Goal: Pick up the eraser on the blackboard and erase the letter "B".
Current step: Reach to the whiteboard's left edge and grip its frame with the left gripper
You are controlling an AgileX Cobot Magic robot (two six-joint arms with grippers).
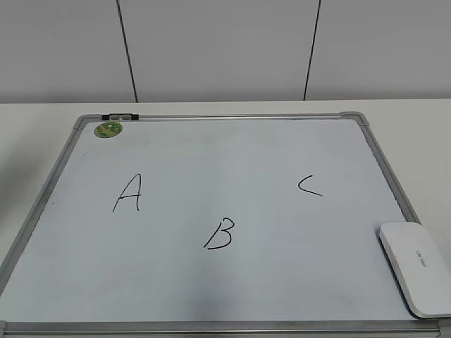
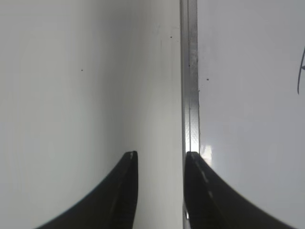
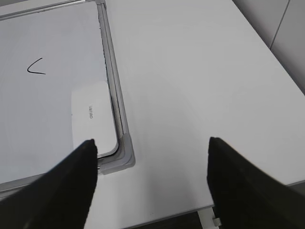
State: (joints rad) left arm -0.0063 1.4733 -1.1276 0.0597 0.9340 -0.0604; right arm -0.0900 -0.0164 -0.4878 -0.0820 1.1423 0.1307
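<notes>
On the blackboard (image 1: 232, 282), eraser position: the eraser (image 1: 417, 267) is seen lying flat at the near right corner, its long side just beside the right frame rail, well apart from the letters.
Letter "B" (image 1: 219, 234): drawn intact in black marker, toward the near edge of the blackboard, between the "A" (image 1: 128, 192) and the "C" (image 1: 309, 185) and nearer the viewer than both.
Green magnet (image 1: 108, 129): stuck at the far left corner of the blackboard; not needed.
Right hand (image 3: 152, 145): jaws spread wide, nothing held; it is poised above the bare desk (image 3: 190, 71) just outside the blackboard's right rail, with the eraser beside its left finger in the wrist view.
Left hand (image 2: 161, 157): jaws a little apart, nothing between them; held high over the blackboard's left rail (image 2: 190, 95).
Step in hand: judged to be the start, eraser not yet picked up, no stroke wiped.
Next move: the right hand would need to be shifted over the eraser, lowered across its narrow width and closed, then carried to the "B" with the dark underside pressed flat.
Risk: the smooth plastic shell may slip; the rail crowds one finger.
Surface: glossy white board, silver frame, grey corner pieces, laid flat on a white desk.
Room: pale panelled wall with dark vertical seams behind the blackboard.
</notes>
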